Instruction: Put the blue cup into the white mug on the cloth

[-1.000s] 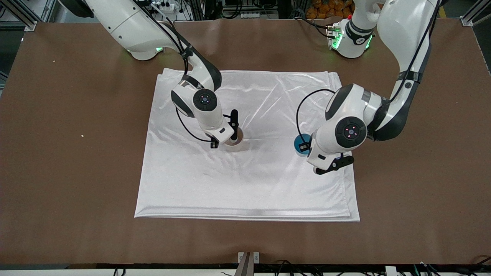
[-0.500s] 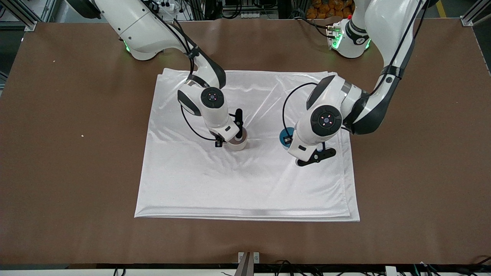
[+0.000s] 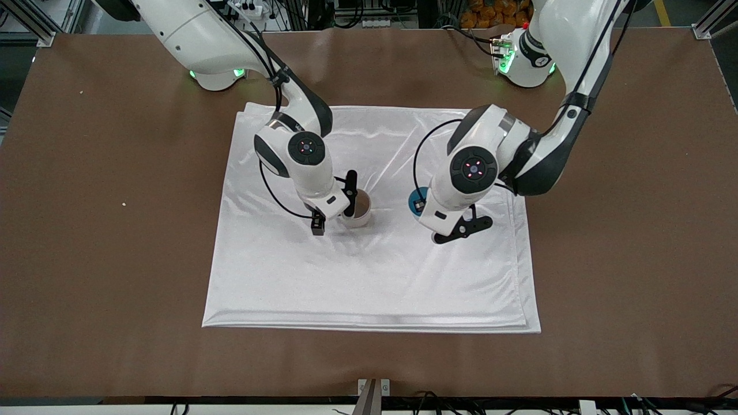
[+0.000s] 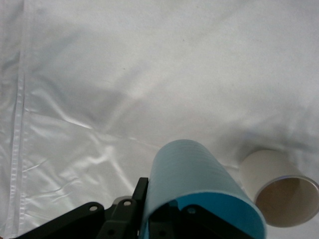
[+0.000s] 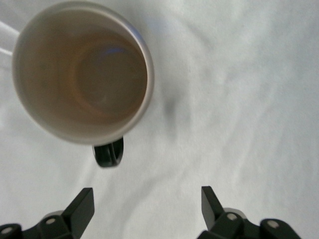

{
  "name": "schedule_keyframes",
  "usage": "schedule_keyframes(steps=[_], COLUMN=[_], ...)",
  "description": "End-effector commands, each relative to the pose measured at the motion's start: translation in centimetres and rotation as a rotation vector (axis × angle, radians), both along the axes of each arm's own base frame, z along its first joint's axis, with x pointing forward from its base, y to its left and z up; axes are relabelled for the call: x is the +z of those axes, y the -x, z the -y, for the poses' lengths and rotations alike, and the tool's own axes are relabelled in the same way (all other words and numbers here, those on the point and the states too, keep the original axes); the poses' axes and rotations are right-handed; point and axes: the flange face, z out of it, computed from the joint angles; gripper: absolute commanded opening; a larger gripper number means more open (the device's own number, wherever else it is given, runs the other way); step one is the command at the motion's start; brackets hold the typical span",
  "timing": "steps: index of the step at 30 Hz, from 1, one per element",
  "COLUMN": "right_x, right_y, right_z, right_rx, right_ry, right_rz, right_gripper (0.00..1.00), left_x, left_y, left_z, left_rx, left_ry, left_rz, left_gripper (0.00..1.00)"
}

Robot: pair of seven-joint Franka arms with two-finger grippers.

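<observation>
The white mug (image 3: 361, 210) stands upright on the cloth (image 3: 369, 276), its black handle (image 5: 108, 153) toward my right gripper (image 3: 334, 207). That gripper is open and empty beside the mug, with the fingers (image 5: 82, 206) wide apart over bare cloth; its midpoint shows in the right wrist view (image 5: 147, 206). The mug (image 5: 82, 74) shows a beige inside. My left gripper (image 3: 424, 206) is shut on the blue cup (image 3: 416, 202), one finger inside the rim and one outside, over the cloth toward the left arm's end from the mug. The left wrist view shows the cup (image 4: 194, 174), the gripper (image 4: 159, 209) and the mug (image 4: 279, 191).
The cloth (image 4: 99, 74) lies folded in layers on the brown table (image 3: 622, 259), with bare table all round it. Nothing else stands on the cloth.
My left gripper has carried the blue cup across the cloth toward the mug. My right gripper has let go of the mug and drawn back a little; the mug's inside now shows.
</observation>
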Motion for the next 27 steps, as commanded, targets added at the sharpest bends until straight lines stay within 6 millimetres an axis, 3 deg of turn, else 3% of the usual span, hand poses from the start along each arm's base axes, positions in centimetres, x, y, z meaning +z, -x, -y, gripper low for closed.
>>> schedule_keyframes(steps=[1, 13, 18, 27], right_x=[7.1, 19.4, 22.4, 27.1], right_y=[1.0, 1.7, 2.5, 1.3], right_z=[1.5, 6.7, 7.9, 13.1], right_rx=[-0.075, -0.292, -0.445, -0.617], right_ry=[0.025, 0.027, 0.035, -0.016], right_rz=[0.008, 0.059, 0.082, 0.055], right_gripper=[1.00, 1.00, 1.00, 1.00], left_x=[-0.2, -1.6, -1.9, -3.0], left_y=[1.4, 5.5, 6.6, 6.9], left_z=[3.3, 10.1, 12.2, 13.8], left_rx=[0.001, -0.068, -0.090, -0.105], left_ry=[0.019, 0.067, 0.102, 0.148], left_rz=[0.007, 0.053, 0.084, 0.126], left_gripper=[0.00, 0.00, 0.00, 0.00])
